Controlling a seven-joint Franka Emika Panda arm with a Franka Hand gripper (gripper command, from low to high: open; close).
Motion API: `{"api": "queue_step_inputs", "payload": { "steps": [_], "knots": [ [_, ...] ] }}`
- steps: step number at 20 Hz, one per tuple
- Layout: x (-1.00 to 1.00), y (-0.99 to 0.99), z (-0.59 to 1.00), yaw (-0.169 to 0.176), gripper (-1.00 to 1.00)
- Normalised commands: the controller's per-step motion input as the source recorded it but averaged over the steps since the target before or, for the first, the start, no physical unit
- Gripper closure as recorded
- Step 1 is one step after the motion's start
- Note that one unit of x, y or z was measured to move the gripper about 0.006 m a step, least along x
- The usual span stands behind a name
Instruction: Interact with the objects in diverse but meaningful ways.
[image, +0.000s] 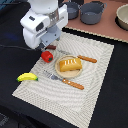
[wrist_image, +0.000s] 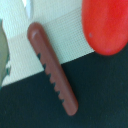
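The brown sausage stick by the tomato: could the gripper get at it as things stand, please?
Probably yes. The sausage stick lies flat and uncovered straight under the wrist camera, apart from the tomato, half on the placemat. The fingers are open.

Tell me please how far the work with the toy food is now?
Not done yet: the bread lies on the plate, between a knife and a fork. In hand: nothing that shows; the arm hangs above the sausage and tomato. Left: the banana and the pots sit apart.
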Motion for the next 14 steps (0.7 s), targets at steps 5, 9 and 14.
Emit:
{"api": "queue_step_inputs", "payload": {
  "steps": [5, 9, 14],
  "knots": [
    [-0.51, 0.24, -0.09, 0.162, -1.00],
    [-0.47, 0.03, -0.04, 0.075, -1.00],
    [-0.44, 0.00, -0.11, 0.046, -1.00]
  ]
}}
